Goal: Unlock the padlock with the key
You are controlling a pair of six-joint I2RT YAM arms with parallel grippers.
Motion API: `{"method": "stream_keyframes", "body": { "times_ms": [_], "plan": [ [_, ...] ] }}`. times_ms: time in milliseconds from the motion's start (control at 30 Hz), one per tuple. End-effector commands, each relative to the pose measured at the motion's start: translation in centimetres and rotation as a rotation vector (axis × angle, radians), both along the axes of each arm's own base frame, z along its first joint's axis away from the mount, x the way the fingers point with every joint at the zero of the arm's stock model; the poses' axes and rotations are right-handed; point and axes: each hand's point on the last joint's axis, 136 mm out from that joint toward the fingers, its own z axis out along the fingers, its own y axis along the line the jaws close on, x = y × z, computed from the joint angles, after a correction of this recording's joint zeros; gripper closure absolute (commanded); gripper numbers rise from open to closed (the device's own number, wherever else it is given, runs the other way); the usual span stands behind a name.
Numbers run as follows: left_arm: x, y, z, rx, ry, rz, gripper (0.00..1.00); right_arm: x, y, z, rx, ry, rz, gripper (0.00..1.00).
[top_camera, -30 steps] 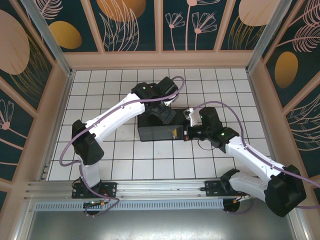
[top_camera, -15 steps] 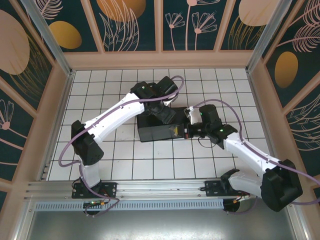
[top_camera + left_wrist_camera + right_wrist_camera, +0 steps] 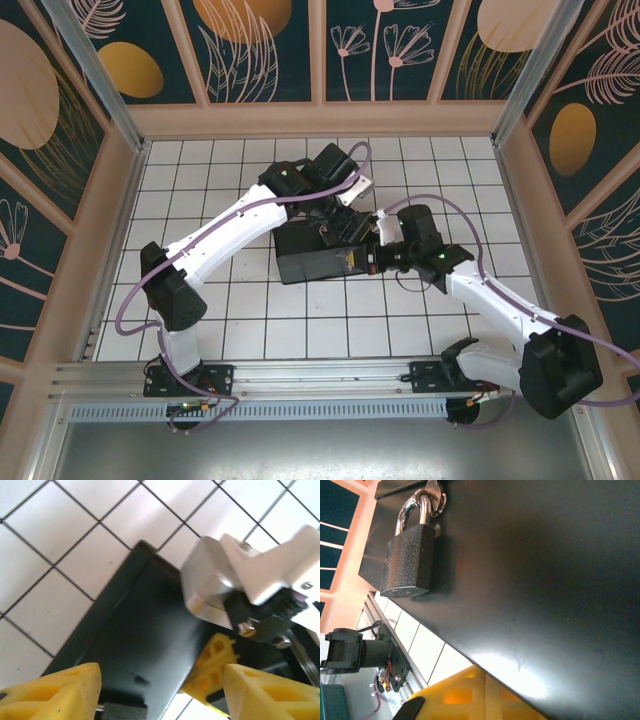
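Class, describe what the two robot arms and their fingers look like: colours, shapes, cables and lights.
Both the left arm and right arm have white tubular links and bulky black joints. A purple cable loops along each. Green lights glow near the wrists. The fingers are yellow lattice-patterned plastic.

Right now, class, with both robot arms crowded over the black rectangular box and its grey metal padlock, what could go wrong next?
The left gripper and right gripper sit very close at the black rectangular box; they might collide. The grey metal padlock hangs by its silver shackle on the box's side, so a push may swing it away. The left jaws stand open, so the box could slide.
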Motion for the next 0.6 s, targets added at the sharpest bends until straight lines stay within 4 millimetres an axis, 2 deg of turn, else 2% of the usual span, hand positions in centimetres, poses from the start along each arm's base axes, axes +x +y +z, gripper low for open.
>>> {"method": "stream_keyframes", "body": {
  "times_ms": [0, 100, 200, 367, 567],
  "plan": [
    [-2.2, -0.5, 0.6, -0.068, 0.041, -0.096, 0.35, 0.7, -0.8, 0.8, -0.017, -0.036, -0.014, 1.00],
    [-2.6, 0.2, -0.5, -0.028, 0.045, -0.114, 0.37, 0.9, -2.1, 0.4, -0.027, -0.030, -0.046, 1.00],
    [-2.4, 0.7, -0.5, -0.011, 0.022, -0.121, 0.37, 1.1, -3.0, 0.4, -0.031, -0.027, -0.063, 1.00],
    [-2.6, -0.1, -0.8, -0.009, 0.045, -0.174, 0.39, 1.7, -3.7, -0.1, -0.038, -0.022, -0.071, 1.00],
    [-2.4, 0.3, -1.7, 0.043, 0.043, -0.193, 0.38, 2.2, -4.0, -0.3, -0.033, -0.020, -0.077, 1.00]
  ]
}}
